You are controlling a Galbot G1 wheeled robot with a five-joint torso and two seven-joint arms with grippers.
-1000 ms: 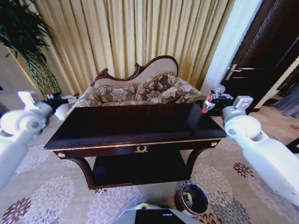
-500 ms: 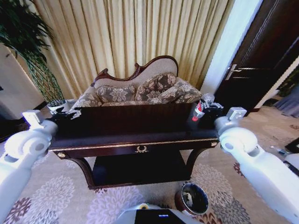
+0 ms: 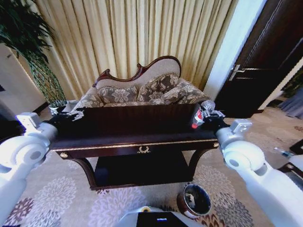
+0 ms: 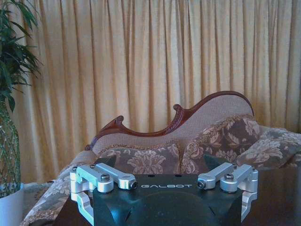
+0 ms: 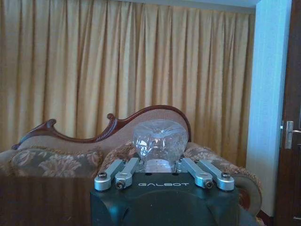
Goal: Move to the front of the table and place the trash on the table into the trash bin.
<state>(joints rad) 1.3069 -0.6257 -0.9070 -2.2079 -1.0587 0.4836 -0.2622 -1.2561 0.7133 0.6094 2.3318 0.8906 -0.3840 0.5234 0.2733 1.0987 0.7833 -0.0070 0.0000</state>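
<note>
The dark-brown table [image 3: 137,125] with gold trim stands straight ahead in the head view. Over its right end my right gripper [image 3: 201,115] is shut on the clear bottle [image 3: 197,118], whose red label shows. In the right wrist view the bottle's clear base [image 5: 159,139] sits between the closed-in linkages of that gripper [image 5: 159,162]. My left gripper [image 3: 73,115] hovers at the table's left end. Its linkages [image 4: 164,178] are spread wide with nothing between them. The copper trash bin [image 3: 182,203] stands on the carpet in front of the table, right of centre.
A carved sofa [image 3: 142,90] with patterned cushions stands behind the table, before gold curtains. A tall plant [image 3: 28,52] fills the far left and a dark door [image 3: 270,61] the right. My own base [image 3: 156,220] is just left of the bin.
Both arms have come down and inward. The right gripper has carried the bottle left and lower over the table's right end. The left gripper has reached the table's left end.
</note>
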